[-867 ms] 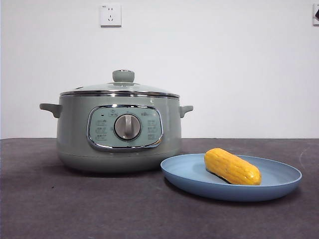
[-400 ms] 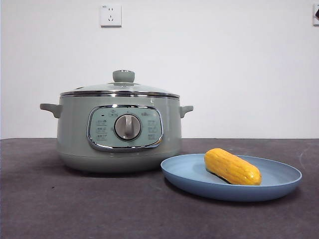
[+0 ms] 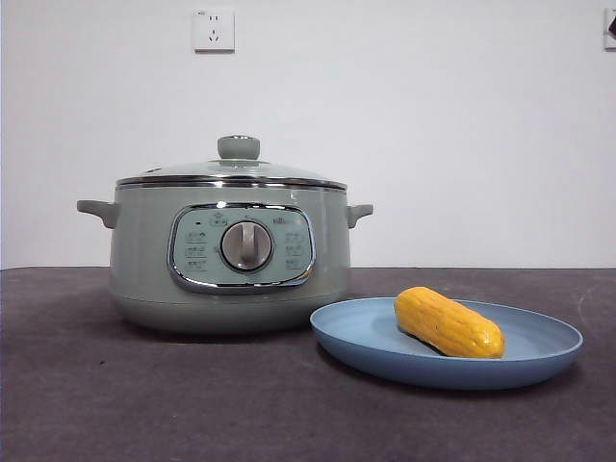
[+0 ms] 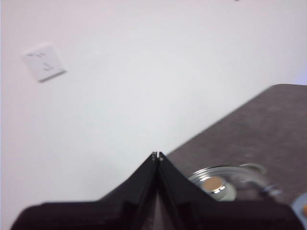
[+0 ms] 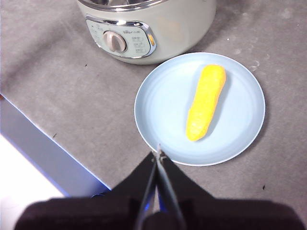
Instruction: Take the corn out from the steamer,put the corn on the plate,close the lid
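The yellow-orange corn cob (image 3: 449, 322) lies on the shallow light-blue round plate (image 3: 366, 348), just beside the round sage-green electric steamer (image 3: 144, 265), whose domed glass lid (image 3: 231, 170) sits closed on top. The left gripper (image 4: 157, 155) is high above the pot (jaws pressed together, empty). The right gripper (image 5: 158, 152) hangs above the plate's edge, jaws likewise closed and empty.

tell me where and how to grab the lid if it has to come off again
Grip the round knob at the centre of the lid, coming straight down from above. The lid sits flat on the steamer, its dome is low and smooth, and the knob is the only raised part that two jaws could likely close around.
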Motion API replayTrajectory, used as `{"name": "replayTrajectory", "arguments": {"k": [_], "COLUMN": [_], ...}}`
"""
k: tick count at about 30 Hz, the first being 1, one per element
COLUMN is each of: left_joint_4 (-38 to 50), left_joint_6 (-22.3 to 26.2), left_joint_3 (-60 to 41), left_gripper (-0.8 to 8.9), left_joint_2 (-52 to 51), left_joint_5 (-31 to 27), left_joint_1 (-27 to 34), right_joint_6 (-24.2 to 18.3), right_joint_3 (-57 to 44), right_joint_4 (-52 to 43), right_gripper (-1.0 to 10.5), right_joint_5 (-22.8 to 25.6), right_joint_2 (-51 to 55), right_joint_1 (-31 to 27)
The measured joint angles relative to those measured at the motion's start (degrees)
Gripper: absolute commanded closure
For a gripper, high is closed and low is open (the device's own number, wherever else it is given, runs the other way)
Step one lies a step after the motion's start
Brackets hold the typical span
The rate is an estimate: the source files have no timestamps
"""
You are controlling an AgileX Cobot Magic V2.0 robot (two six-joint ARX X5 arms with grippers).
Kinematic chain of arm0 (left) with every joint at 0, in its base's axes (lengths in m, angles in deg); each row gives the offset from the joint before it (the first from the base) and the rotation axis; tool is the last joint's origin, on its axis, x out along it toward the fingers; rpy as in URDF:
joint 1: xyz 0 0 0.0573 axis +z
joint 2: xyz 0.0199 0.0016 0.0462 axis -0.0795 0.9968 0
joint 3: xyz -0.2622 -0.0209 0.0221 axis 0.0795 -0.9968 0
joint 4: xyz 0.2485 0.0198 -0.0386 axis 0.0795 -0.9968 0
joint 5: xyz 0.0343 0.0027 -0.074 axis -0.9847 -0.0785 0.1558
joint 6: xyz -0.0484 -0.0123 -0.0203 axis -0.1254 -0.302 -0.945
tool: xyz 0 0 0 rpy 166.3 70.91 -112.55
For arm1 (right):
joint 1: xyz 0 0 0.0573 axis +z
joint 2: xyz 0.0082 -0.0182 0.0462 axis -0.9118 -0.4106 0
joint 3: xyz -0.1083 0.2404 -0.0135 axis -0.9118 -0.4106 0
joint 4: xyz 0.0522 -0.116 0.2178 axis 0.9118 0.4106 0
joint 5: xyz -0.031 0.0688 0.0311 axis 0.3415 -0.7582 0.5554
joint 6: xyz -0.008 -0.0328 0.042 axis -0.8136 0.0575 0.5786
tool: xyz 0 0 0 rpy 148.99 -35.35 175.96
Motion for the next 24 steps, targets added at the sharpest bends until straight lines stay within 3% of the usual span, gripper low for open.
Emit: {"name": "replayTrajectory", "arguments": {"k": [4,11,24], "left_joint_4": [7.17,9.09,9.84], "left_joint_6": [0.04,-2.45,-10.34], "left_joint_3": [-14.53,-35.39,-56.28], "left_gripper": [8.17,8.17,8.17], "left_joint_2": [-8.68,-21.38,-35.26], "left_joint_5": [-0.02,-4.68,-16.22], "left_joint_1": [2.23,2.60,2.62], "right_joint_6": [0.00,0.00,0.00], "right_joint_3": [0.00,0.00,0.00], "right_joint_4": [0.02,0.00,0.00], "right_gripper": [9.4,9.4,9.4], "right_joint_5": [0.00,0.00,0.00], "right_joint_2": [0.00,0.00,0.00], "right_joint_1": [0.00,0.00,0.00]}}
